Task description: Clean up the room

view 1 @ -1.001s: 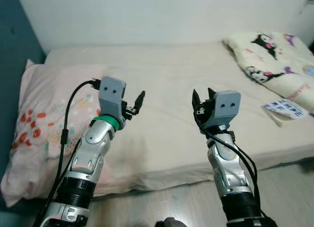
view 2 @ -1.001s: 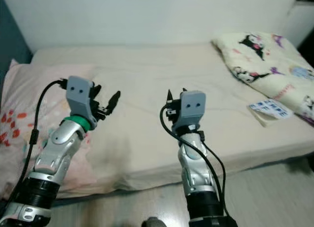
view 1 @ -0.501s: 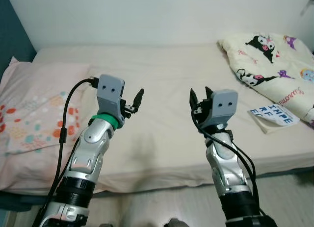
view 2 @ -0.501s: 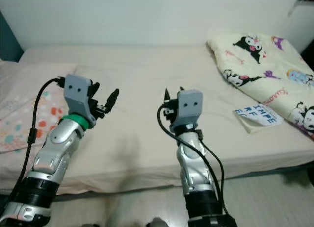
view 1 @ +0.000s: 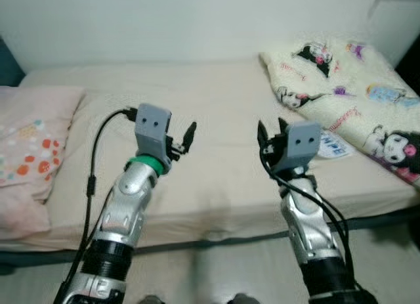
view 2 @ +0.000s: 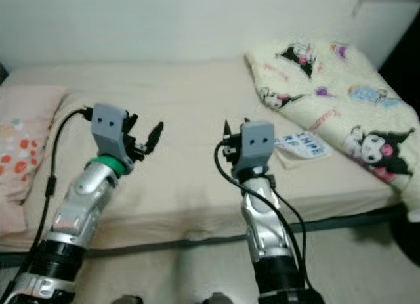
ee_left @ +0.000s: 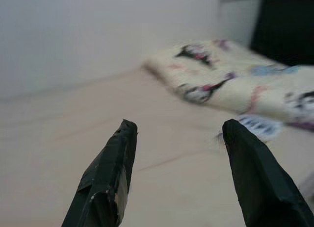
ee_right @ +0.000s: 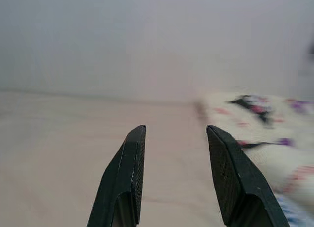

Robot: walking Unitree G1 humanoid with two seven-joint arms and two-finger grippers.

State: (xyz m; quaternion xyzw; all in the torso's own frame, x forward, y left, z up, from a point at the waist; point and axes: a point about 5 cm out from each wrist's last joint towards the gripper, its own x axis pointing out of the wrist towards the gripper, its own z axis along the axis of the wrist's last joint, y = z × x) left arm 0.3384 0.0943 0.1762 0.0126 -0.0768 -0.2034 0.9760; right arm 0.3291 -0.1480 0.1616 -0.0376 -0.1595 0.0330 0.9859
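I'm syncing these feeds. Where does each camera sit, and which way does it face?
Left and right eye views: head, looking down at the beige bed; both silver arms, left claw and right claw show.
Left wrist view: along its open black fingers toward the cream cartoon-print blanket.
Right wrist view: along its open fingers toward the white wall.
All share bed and blanket.

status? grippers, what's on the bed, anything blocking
Left gripper and right gripper both open, empty, raised over the bed. Cartoon-print blanket bunched at robot's right, small printed booklet beside it, pink pillow at left. Nothing blocking.
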